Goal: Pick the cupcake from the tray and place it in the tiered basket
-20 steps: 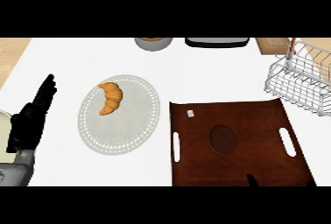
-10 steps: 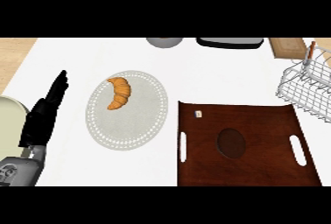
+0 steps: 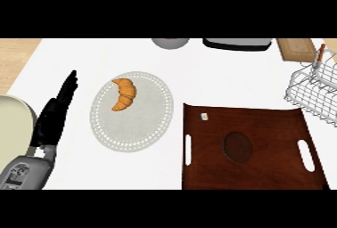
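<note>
A dark brown tray [image 3: 276, 129] with two handle slots lies at the lower right of the head view. On its middle sits a dark oval shape [image 3: 238, 147], which looks like the cupcake seen from above. The white wire tiered basket [image 3: 314, 91] stands at the right edge, partly cut off. My left hand [image 3: 52, 120] rests open at the left, fingers straight and pointing up, far from the tray. The right hand does not show.
A pale round plate [image 3: 138, 129] with a croissant [image 3: 124, 93] lies between my left hand and the tray. A grey bowl [image 3: 171, 42], a dark appliance [image 3: 237, 43] and a wooden board [image 3: 296, 48] line the back. A cream rounded object [image 3: 13, 120] sits at the left edge.
The view has shifted, so the plate, tray and basket lie slightly further right. My left hand has drifted a little right and stays open.
</note>
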Controlling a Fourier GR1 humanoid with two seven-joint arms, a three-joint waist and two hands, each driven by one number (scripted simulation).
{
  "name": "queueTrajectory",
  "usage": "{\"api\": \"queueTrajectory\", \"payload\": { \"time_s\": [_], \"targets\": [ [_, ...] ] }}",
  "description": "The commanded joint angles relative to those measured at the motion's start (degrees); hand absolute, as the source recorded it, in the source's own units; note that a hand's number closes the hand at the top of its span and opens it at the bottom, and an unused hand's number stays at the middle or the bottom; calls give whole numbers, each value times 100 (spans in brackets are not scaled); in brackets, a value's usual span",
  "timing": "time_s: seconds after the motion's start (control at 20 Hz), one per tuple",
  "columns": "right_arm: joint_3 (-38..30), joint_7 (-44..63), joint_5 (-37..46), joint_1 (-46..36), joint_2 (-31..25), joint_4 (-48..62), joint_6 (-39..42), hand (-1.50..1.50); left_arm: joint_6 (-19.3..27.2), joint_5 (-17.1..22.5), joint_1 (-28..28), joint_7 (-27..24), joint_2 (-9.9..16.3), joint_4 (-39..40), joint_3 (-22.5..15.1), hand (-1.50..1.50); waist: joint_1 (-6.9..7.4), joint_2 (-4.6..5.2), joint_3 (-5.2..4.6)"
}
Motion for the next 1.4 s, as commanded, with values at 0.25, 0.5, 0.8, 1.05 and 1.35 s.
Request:
{"api": "queueTrajectory", "payload": {
  "time_s": [0.25,0.5,0.8,1.05,1.35],
  "targets": [
    [-195,2755,796,-1505,19,-67,1466,-150,-110,72,-74,130,52,3,130,0,-84,-109,25],
    [-120,2779,1348,-2077,754,593,1918,-150,-62,18,-211,57,1,334,232,0,-201,-101,29],
    [-165,2786,2212,-2330,1468,1007,2525,-150,-141,63,13,-3,103,246,346,0,-258,-139,27],
    [-452,2788,2946,-2708,2094,1329,2995,-150,-262,185,33,-35,168,206,493,0,-289,-148,36],
    [-640,2786,2956,-3013,2134,1573,3233,-150,-154,28,211,-189,26,329,404,0,-319,-153,38]
  ]
}}
